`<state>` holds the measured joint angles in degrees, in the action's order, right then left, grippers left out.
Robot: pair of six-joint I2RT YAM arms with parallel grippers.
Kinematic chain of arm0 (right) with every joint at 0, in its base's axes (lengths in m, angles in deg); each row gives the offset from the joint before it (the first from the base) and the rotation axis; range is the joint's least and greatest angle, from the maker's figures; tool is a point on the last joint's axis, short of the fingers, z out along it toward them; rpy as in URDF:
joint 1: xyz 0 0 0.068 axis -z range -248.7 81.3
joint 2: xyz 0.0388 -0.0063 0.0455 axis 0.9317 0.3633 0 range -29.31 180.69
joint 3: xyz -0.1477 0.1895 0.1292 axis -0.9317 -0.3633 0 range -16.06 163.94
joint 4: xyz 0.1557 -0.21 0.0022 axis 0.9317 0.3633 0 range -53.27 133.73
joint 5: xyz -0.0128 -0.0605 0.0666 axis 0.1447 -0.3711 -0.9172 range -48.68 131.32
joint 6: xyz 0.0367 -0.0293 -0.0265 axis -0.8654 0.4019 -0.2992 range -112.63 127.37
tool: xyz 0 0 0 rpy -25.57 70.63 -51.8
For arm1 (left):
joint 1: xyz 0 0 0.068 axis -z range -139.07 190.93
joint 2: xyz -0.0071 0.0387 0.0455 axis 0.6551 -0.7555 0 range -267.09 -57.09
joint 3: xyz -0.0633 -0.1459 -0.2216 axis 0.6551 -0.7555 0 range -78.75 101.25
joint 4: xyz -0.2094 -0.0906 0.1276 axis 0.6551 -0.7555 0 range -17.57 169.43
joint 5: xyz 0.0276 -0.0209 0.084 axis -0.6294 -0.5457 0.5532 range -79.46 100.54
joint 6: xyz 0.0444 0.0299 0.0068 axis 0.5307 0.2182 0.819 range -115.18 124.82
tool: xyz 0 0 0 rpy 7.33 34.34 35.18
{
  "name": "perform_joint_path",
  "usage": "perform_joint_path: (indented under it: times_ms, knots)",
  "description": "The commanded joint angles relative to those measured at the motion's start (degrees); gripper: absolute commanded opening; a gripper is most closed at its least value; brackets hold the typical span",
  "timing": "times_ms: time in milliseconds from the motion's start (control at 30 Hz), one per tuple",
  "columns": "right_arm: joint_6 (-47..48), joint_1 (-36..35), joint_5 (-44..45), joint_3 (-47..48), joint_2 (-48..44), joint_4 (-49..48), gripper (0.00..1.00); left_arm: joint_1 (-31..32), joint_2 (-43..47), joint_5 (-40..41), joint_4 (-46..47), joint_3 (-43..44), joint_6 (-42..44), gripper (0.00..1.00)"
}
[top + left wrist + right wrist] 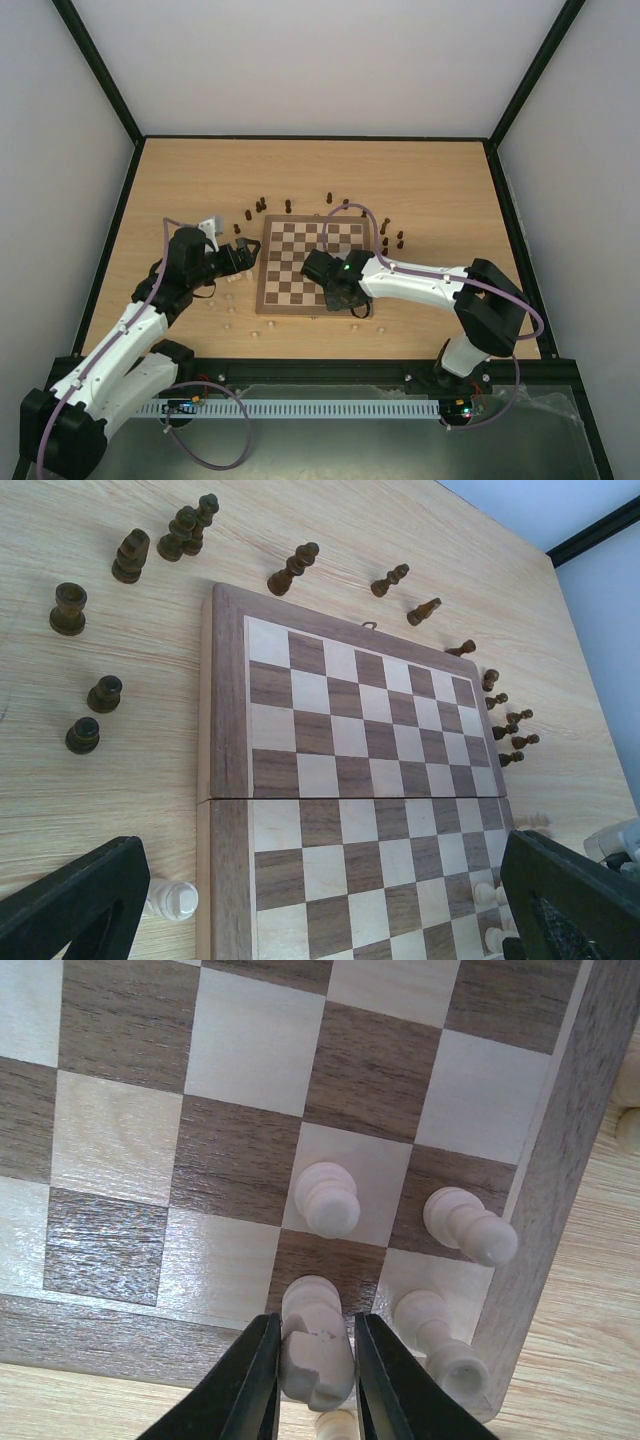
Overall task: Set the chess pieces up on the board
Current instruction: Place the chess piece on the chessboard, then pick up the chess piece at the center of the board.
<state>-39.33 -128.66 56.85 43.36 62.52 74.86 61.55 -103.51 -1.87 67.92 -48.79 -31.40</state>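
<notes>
The board (300, 262) lies mid-table. My right gripper (338, 296) (315, 1335) is low over its near right corner, shut on a cream knight (318, 1360) that stands on a dark edge square. The black fingers (250, 1380) hug both of its flanks. Beside it stand a cream rook (440, 1345) in the corner and two cream pawns (328, 1198) (470, 1225) one row further in. My left gripper (250, 256) (325, 910) hangs wide open by the board's left edge with nothing between its fingers (75, 900).
Dark pieces (262, 205) (130, 555) stand scattered on the table past the board's far edge, with more at its right (390, 235). Cream pieces (228, 305) dot the table near the left front, one (172, 900) right beside the board's border.
</notes>
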Motion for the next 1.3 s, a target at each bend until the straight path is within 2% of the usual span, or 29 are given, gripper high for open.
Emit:
perform_joint_path:
  times_ms: [0,333,700,833,933,1067,1267]
  knots:
    - [-0.43,0.29,1.26,-0.88,-0.49,1.88,0.24,0.30,0.76,0.25,-0.45,1.22,0.12,1.00]
    - [0.67,0.30,-0.36,-0.11,-2.90,1.12,0.32,0.34,0.74,0.28,-0.51,1.39,-0.04,1.00]
    - [2.29,0.31,0.76,1.06,-10.21,2.03,0.54,0.39,0.77,1.86,-1.91,2.87,0.37,0.99]
    - [3.25,0.31,1.18,0.77,-13.76,2.19,0.58,0.30,1.26,2.66,-2.20,3.32,0.27,1.00]
    - [4.03,0.33,0.85,-0.09,-16.48,2.09,0.63,0.32,1.85,3.04,-2.53,3.30,-0.06,1.00]
    - [5.09,0.29,0.17,-2.12,-20.43,1.81,0.74,0.31,3.16,3.69,-3.93,3.23,-0.43,1.00]
    - [5.62,0.31,-1.04,-5.06,-24.52,0.99,0.82,0.30,5.84,3.73,-6.77,3.28,-0.73,0.99]
